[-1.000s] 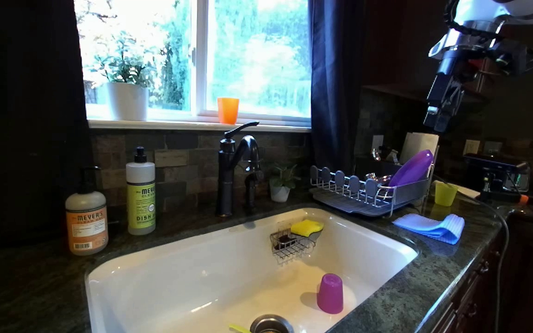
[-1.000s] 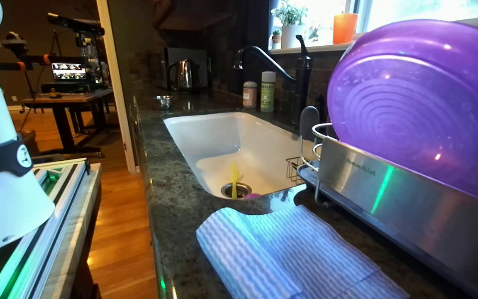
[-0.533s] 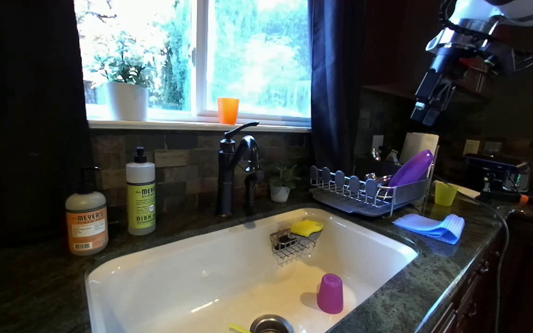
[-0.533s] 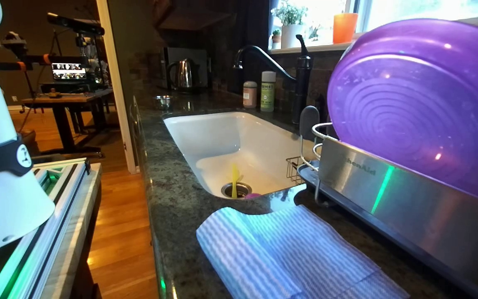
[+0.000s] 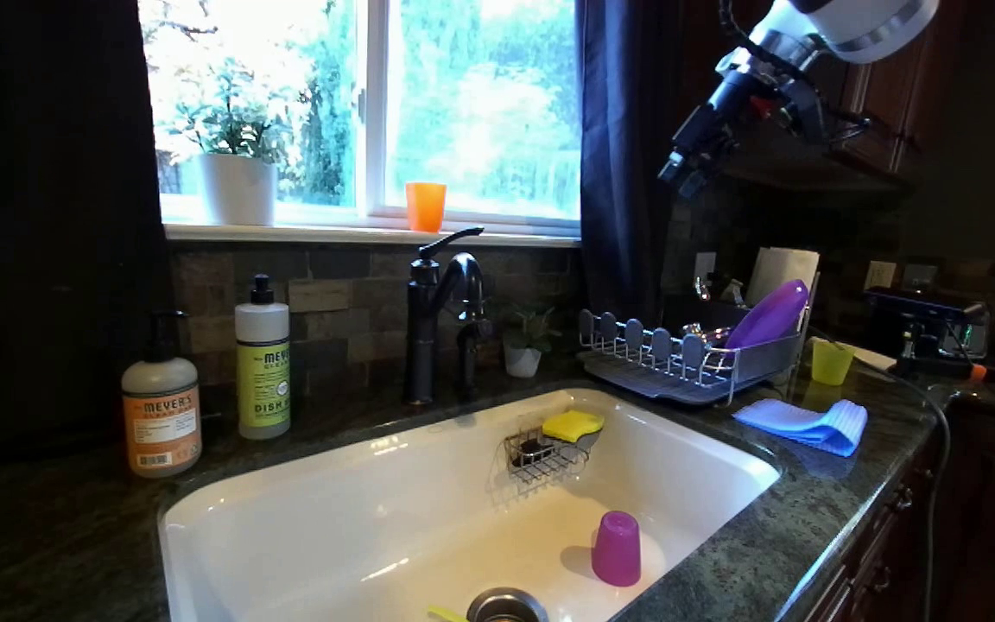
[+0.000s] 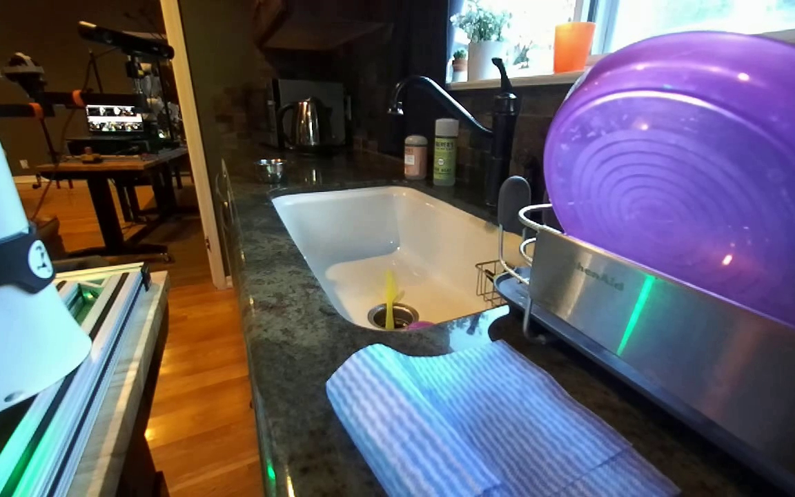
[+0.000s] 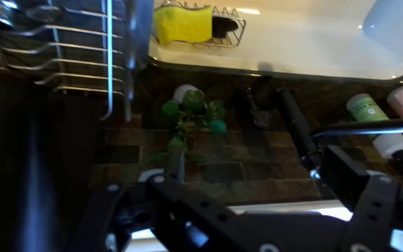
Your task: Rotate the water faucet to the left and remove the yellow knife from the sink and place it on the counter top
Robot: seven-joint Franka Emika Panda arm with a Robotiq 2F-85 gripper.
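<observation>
The dark water faucet (image 5: 420, 337) stands behind the sink (image 5: 290, 510); it also shows in an exterior view (image 6: 504, 138) and the wrist view (image 7: 297, 122). Its spout arches over the basin. The yellow knife (image 6: 390, 300) lies in the sink at the drain; only its tip (image 5: 446, 613) shows at the lower edge of an exterior view. It is out of the wrist view. The dark counter top (image 5: 748, 553) surrounds the sink. My gripper (image 5: 681, 177) is high in the air, right of the faucet, tilted. In the wrist view its fingers (image 7: 257, 164) are apart with nothing between them.
A purple cup (image 5: 617, 549) stands upside down in the sink. A wire basket with a yellow sponge (image 5: 573, 425) hangs inside. The dish rack (image 5: 735, 376) with a purple bowl (image 6: 680, 172) and a blue cloth (image 6: 480, 414) lie right. Soap bottles (image 5: 264, 371) and a small plant (image 5: 522, 354) flank the faucet.
In an exterior view my gripper has moved left and slightly up, toward the faucet's side, and has tilted more. The faucet, knife and cup have not moved.
</observation>
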